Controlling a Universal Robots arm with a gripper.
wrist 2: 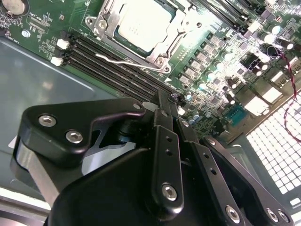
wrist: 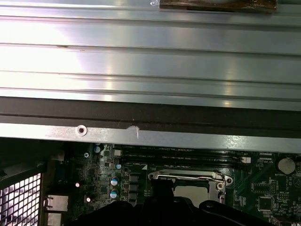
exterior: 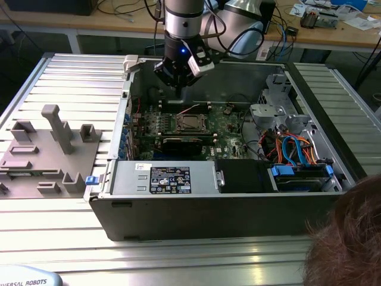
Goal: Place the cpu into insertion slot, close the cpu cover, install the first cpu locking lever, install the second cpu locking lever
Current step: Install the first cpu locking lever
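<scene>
The cpu already sits in the socket on the green board with the cpu cover closed down around it. One thin wire lever beside the socket looks unlatched, so locking judged not finished. The gripper, fingers pinched together and holding nothing, hovers above the board just beside the socket, near the memory slots.
</scene>
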